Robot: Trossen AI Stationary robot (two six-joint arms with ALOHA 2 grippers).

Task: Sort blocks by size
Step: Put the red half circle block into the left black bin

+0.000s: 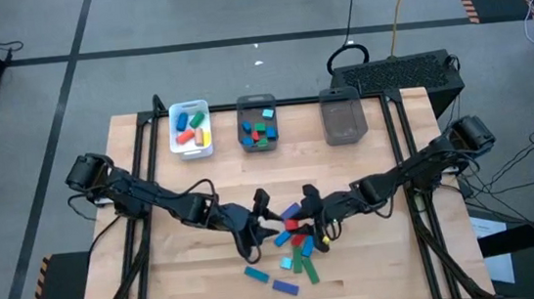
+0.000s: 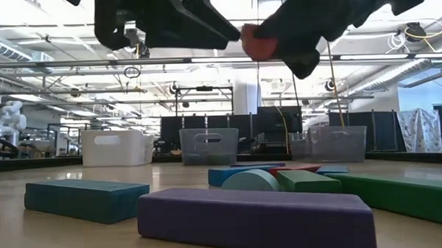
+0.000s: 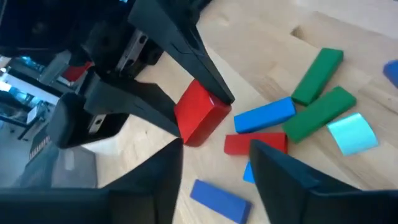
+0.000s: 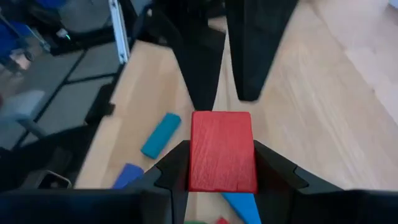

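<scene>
Wooden counter [image 1: 182,285] carries everything: three containers in a row along its far side, and the unsorted blocks [image 1: 294,250] scattered on its near middle, between the two arms. Of the containers, the white tray [image 1: 190,129] holds orange, red, yellow and green pieces, the middle grey bin [image 1: 256,121] holds blue, green and red ones, and the right grey bin [image 1: 343,118] looks bare from above.

Both arms reach in over the pile. The right tool [image 4: 222,163] is clamped on a red block [image 4: 222,151], held clear above the counter; its wrist view shows one finger tight on each side. The left tool [image 3: 214,158] hangs just opposite with its fingers [image 3: 149,171] spread apart, the red block [image 3: 200,113] sitting between the two tools.

This reads as either a handover or a plain lift-out midway through the sort. About ten blocks remain on the counter, a long purple bar [image 2: 255,215] and a teal one [image 2: 86,198] nearest the low camera.

Next, the red block needs carrying to the container matching its size, released only once over it.
</scene>
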